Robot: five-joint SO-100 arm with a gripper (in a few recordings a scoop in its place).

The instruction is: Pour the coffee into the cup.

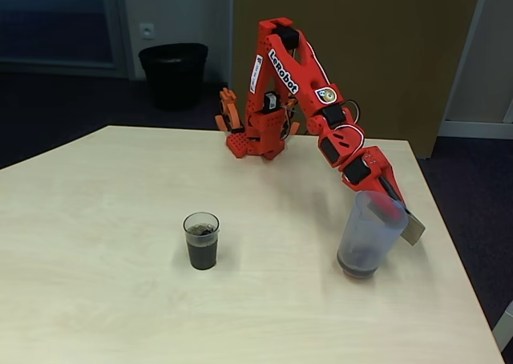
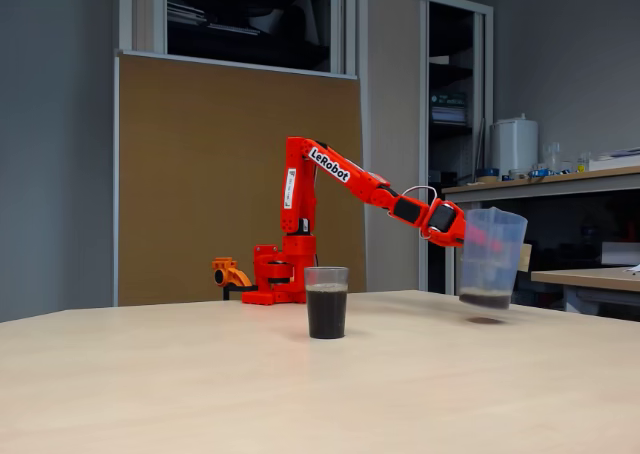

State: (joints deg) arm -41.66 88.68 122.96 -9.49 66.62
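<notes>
In a fixed view taken from above the near table edge, we see the cup (image 1: 201,240) standing upright just left of centre on the pale wooden table (image 1: 96,244), holding the coffee (image 1: 202,254) to well above half its height. At the right of the frame the red arm (image 1: 309,91) reaches down from its base at the upper centre, and its gripper (image 1: 390,204) is closed on the handle at the far side of a translucent pitcher (image 1: 367,240), beside the grey tab (image 1: 414,228); a little dark liquid lies in the pitcher's bottom. A black waste bin (image 1: 173,74) stands on the floor at upper left. In a fixed view taken low from the side, we see the cup (image 2: 326,302) at the frame's centre, the coffee (image 2: 326,314) filling its lower two thirds. The pitcher (image 2: 490,257), right of centre, hangs slightly tilted and clear of the table (image 2: 200,394), a shadow beneath it, with the gripper (image 2: 471,236) reaching behind it from the left to clasp its handle. Cup and pitcher stand well apart in both fixed views.
</notes>
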